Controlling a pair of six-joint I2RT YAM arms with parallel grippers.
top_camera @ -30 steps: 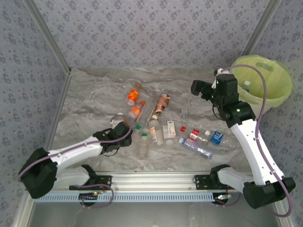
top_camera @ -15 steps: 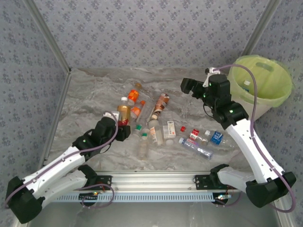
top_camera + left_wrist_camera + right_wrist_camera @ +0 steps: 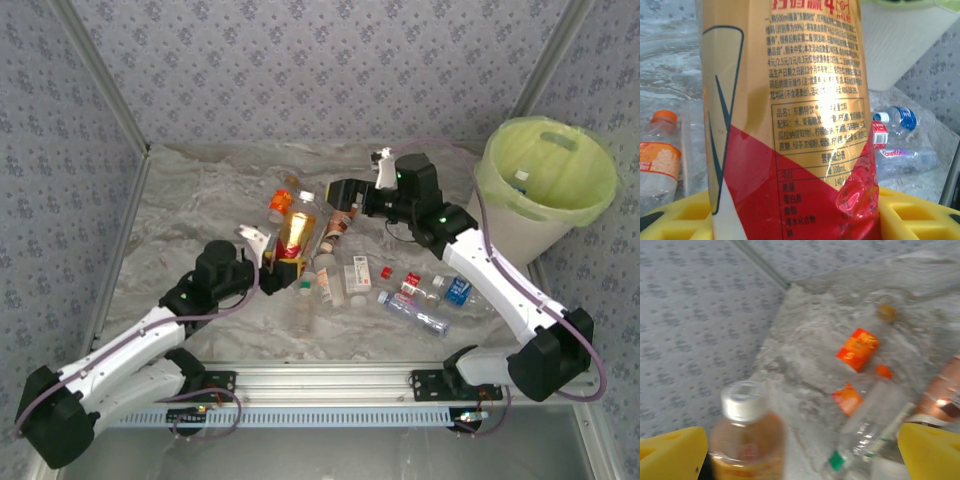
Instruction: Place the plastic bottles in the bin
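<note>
left gripper (image 3: 276, 264) clamped on the lower body of a gold-and-red labelled bottle (image 3: 296, 230), which is held clear of the marble table (image 3: 190, 200), above the scatter of other plastic bottles (image 3: 412, 312) lying on their sides. the grip sits low, near the base, leaving the shoulder and white cap (image 3: 742, 400) free. this reads as an offer to the right gripper (image 3: 346, 195), whose jaws stand wide apart near the cap and face it. a hand-over is the likely purpose, since the bin (image 3: 508, 232) stands at the far right corner, on the right arm's side and well apart from the left arm. long axis of the held bottle: near upright, leaning slightly. cap uppermost, towards the right gripper; base down between the yellow pads (image 3: 910, 215).
</note>
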